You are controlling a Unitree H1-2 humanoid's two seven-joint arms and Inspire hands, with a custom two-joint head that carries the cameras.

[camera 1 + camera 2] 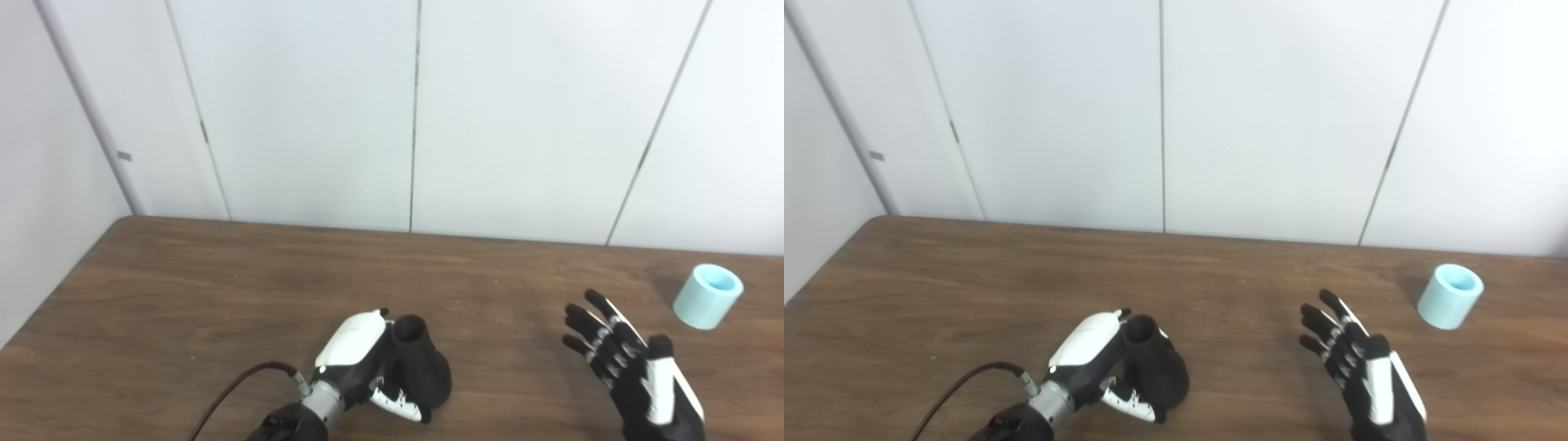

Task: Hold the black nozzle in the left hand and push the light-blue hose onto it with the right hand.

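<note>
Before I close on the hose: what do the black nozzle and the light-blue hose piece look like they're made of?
Black nozzle: matte, probably hard plastic; dull, no glints, rigid flared shape.
Light-blue hose: smooth, opaque, thick-walled short tube, likely plastic or rubber; softness can't be judged.

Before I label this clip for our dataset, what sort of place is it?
Probably a lab or test room: a bare wooden table against plain white wall panels, holding only the black nozzle and light-blue hose.

Both views look down and forward from head height, side by side, onto the same brown tabletop (184,288) and white panelled wall (1274,122). The right eye view sits slightly rightward, shifting everything left.
</note>
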